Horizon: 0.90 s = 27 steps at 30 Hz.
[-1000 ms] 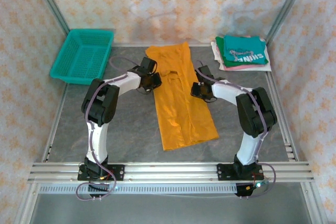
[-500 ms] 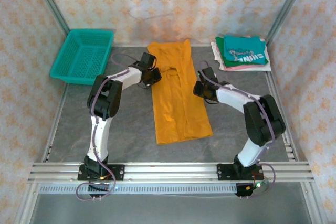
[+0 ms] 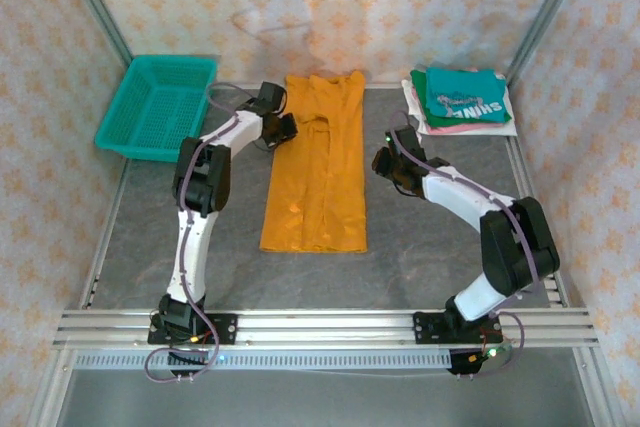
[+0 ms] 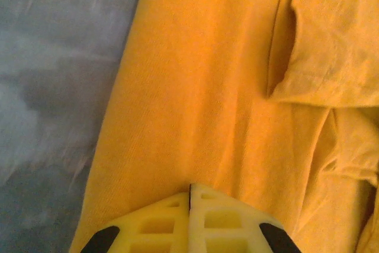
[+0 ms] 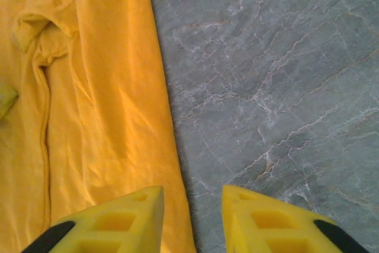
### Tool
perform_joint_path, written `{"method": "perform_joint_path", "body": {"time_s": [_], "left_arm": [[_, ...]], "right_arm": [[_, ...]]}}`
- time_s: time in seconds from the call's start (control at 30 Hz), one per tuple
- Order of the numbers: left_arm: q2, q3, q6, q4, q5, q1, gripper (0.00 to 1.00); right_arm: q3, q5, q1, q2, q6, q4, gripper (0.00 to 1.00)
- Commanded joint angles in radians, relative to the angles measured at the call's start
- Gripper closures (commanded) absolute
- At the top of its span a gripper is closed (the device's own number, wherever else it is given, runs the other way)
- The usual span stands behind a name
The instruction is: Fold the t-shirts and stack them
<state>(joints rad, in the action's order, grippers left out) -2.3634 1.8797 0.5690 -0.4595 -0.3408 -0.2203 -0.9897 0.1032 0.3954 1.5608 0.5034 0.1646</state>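
Patterned walls (image 3: 330, 7) close in a grey marbled bench (image 3: 440, 247). We see the mustard-orange t-shirt (image 3: 318, 167) lying flat as a long folded strip, mid-bench toward the far wall. At its far left edge the left arm (image 3: 205, 172) holds its jaws together over the cloth; we cannot tell whether any is pinched. The right arm (image 3: 470, 207) is just beside the strip's right edge, jaws apart, one finger (image 5: 112, 220) over the shirt's edge, the other over bare bench. The stack of folded shirts (image 3: 460, 97), teal on top, sits far right; a teal basket (image 3: 158, 107) far left.
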Motion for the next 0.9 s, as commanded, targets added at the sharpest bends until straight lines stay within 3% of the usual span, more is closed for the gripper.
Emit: {"method": "perform_joint_path", "body": {"time_s": [0.0, 0.03, 0.07, 0.1, 0.2, 0.27, 0.4, 0.47, 0.57, 0.7, 0.87], "left_arm": [[0.190, -0.161, 0.017, -0.011, -0.008, -0.019, 1.00], [0.252, -0.215, 0.024, 0.010, -0.005, -0.026, 1.00], [0.321, -0.270, 0.026, 0.028, 0.001, -0.034, 0.92], [0.394, -0.328, 0.018, 0.045, 0.003, -0.043, 0.75], [0.632, -0.470, -0.057, 0.084, 0.022, -0.081, 0.42], [0.793, -0.586, -0.087, 0.136, 0.041, -0.096, 0.01], [1.063, -0.812, -0.181, 0.194, 0.018, -0.087, 0.00], [1.144, -0.885, -0.208, 0.141, 0.030, -0.081, 0.00], [1.238, -0.996, -0.185, 0.068, -0.002, -0.049, 0.11], [1.350, -1.159, -0.127, 0.027, -0.068, -0.034, 0.22], [1.425, -1.275, -0.086, -0.061, -0.086, -0.049, 0.28]], "right_arm": [[-0.014, -0.026, -0.003, -0.074, 0.008, 0.031, 0.66], [-0.015, -0.021, -0.003, -0.088, 0.007, 0.038, 0.65], [-0.016, -0.014, -0.004, -0.104, 0.005, 0.048, 0.64], [-0.018, -0.006, -0.004, -0.119, -0.002, 0.059, 0.63], [-0.047, 0.034, -0.004, -0.142, -0.023, 0.152, 0.58], [-0.087, 0.087, 0.000, -0.140, -0.063, 0.258, 0.57], [-0.004, 0.186, 0.030, -0.217, -0.117, 0.296, 0.54], [0.095, 0.243, 0.043, -0.277, -0.097, 0.226, 0.46], [0.208, 0.322, 0.060, -0.339, -0.030, 0.164, 0.43], [0.304, 0.333, 0.118, -0.402, 0.047, 0.128, 0.43], [0.422, 0.339, 0.149, -0.432, 0.139, 0.046, 0.43]]}}
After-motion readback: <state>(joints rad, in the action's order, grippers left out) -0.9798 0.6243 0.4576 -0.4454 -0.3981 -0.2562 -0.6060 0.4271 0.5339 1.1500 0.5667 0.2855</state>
